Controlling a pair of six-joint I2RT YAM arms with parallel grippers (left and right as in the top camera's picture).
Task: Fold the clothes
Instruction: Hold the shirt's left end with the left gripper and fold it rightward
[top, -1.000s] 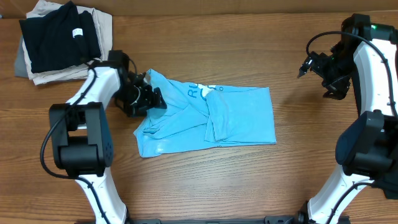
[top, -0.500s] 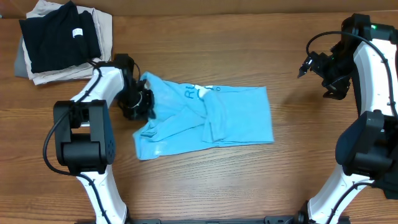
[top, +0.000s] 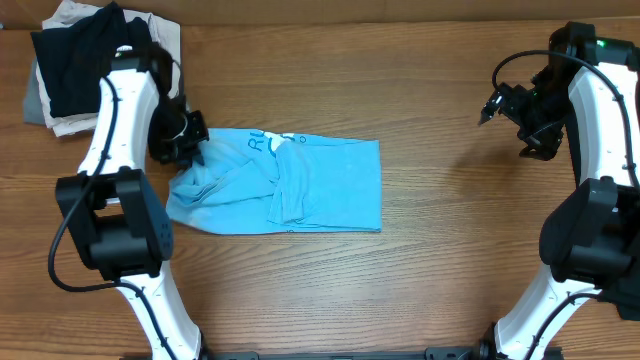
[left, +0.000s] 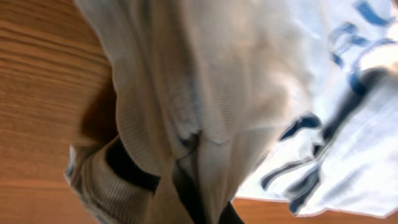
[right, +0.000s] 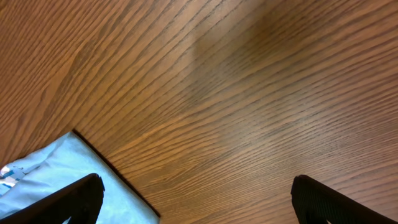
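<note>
The clothes are a light sky-blue T-shirt (top: 300, 185), lying crumpled and partly folded over itself on the wooden table, left of centre. Some lettering (top: 262, 143) shows near its upper edge. My left gripper (top: 186, 142) is shut on the shirt's upper left edge. In the left wrist view the bunched cloth (left: 205, 81) fills the frame, and it is pinched between the jaws of the left gripper (left: 200, 208) at the bottom. My right gripper (top: 502, 110) hangs open above bare table at the far right, and its view (right: 199, 205) catches one shirt corner (right: 43, 177).
A pile of other garments (top: 95, 65), black on top of beige and grey, sits at the back left corner, close behind my left arm. Bare wooden table (top: 450, 250) lies between the shirt and the right arm.
My left gripper has shut on the shirt's edge and dragged the whole shirt to the left. The right arm has not moved.
</note>
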